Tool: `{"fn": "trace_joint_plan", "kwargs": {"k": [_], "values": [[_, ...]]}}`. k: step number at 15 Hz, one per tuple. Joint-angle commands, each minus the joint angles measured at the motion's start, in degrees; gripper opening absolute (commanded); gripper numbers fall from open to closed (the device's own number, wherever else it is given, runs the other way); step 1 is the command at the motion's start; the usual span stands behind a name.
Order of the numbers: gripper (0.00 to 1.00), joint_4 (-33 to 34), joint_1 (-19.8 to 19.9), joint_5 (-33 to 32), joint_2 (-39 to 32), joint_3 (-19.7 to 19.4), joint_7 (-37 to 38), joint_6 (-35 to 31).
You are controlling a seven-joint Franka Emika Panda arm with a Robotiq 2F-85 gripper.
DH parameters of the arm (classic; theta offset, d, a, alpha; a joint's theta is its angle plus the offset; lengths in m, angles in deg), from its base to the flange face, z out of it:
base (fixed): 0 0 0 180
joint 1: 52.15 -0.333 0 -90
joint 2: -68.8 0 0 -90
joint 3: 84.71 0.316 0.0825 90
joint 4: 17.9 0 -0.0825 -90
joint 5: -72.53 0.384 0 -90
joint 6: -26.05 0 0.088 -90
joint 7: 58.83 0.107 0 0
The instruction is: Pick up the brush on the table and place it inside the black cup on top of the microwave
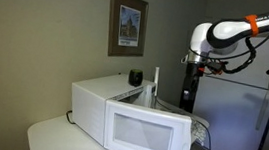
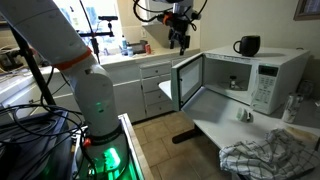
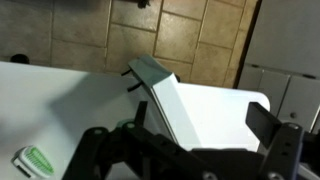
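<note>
The white microwave stands on the pale table with its door swung open. The black cup stands on top of the microwave. I can make out the brush in the wrist view. My gripper hangs high in the air, away from the cup and roughly above the open door. In the wrist view its fingers are spread apart with nothing between them, above the door's top edge and a pale surface.
A thin white upright rod stands beside the cup. A crumpled cloth lies on the table's near corner. Small items stand before the microwave. A fridge and counters stand behind. The green-and-white brush lies below.
</note>
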Motion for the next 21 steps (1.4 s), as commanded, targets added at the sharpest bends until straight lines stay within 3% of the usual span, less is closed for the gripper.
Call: {"fn": "trace_joint_plan", "kwargs": {"k": [1, 2, 5, 8, 9, 10, 11, 13, 16, 19, 21], "values": [[1.0, 0.8, 5.0, -1.6, 0.0, -2.6, -0.1, -7.5], [1.0, 3.0, 6.4, -3.7, -2.3, -4.4, -3.4, -6.4], [1.0, 4.8, 11.7, -15.5, -6.9, -5.8, -3.1, -9.8], [1.0, 4.9, 15.0, -26.7, -14.8, -6.6, -0.8, -17.8], [1.0, 4.8, 15.9, -30.4, -17.5, -6.5, 3.4, -21.3], [1.0, 5.7, 15.9, -30.3, -19.7, -6.6, 7.5, -21.1], [1.0, 3.6, 15.1, -27.2, -14.5, -7.5, 1.5, -19.6], [1.0, 4.3, 15.3, -28.8, -19.0, -7.7, 4.8, -21.6], [1.0, 5.5, 15.1, -29.0, -20.5, -7.5, 5.7, -21.9], [1.0, 8.2, 15.7, -32.2, -26.7, -8.4, -0.2, -30.5], [1.0, 10.9, 15.1, -41.4, -32.6, -9.1, 2.4, -32.5]]}}
